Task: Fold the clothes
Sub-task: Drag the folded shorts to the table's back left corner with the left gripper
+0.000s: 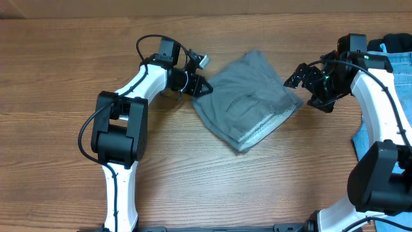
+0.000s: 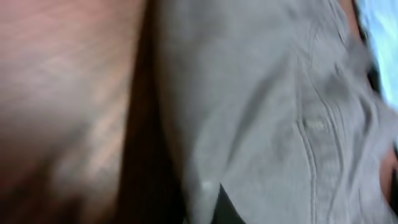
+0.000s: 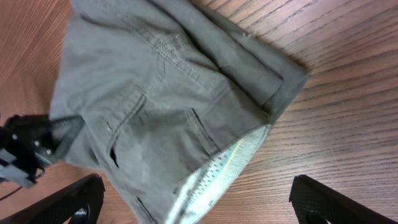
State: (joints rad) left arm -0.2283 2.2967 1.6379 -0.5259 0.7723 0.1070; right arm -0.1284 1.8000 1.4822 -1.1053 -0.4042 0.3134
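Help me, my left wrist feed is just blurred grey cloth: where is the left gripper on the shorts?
Observer: Overhead, the left gripper meets the grey shorts at their left edge; it clamps them.
Operator: And the right gripper?
Observer: The right gripper is open beside the shorts' right corner, holding nothing.
Operator: Any other clothes?
Observer: Light blue jeans lie at the right edge of the table.

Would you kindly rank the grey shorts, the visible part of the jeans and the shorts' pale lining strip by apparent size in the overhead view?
1. grey shorts, clearly largest.
2. jeans, only partly in frame.
3. pale lining strip, a thin band.
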